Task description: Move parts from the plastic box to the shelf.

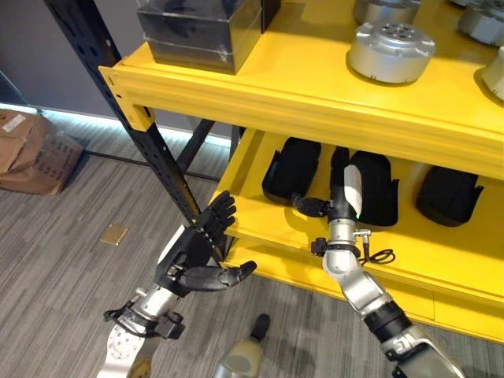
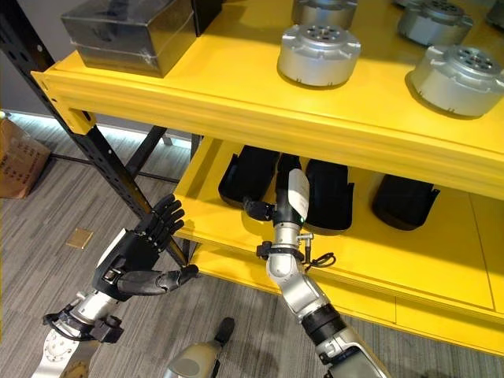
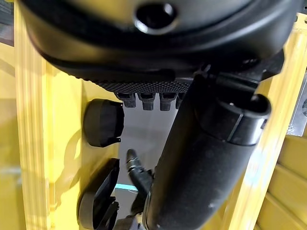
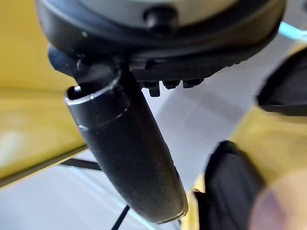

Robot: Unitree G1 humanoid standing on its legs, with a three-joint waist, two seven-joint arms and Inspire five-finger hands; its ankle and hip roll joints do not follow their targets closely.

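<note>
Risk: right hand (image 1: pixel 340 206), fingers unreadable among black parts (image 1: pixel 290 170) on lower shelf (image 1: pixel 260 236), nudging one sideways; left hand (image 1: pixel 197 256) spread, empty.

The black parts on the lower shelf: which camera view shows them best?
The right eye view: all three black parts lie mostly unhidden on the lower shelf. The left eye view shows them too; the wrist views catch only some of them.

Bright, even light fills the scene. A light strip (image 1: pixel 47 113) glows along the wall base. The lower shelf (image 1: pixel 260 185) lies shadowed; wrist views blur up close.
</note>
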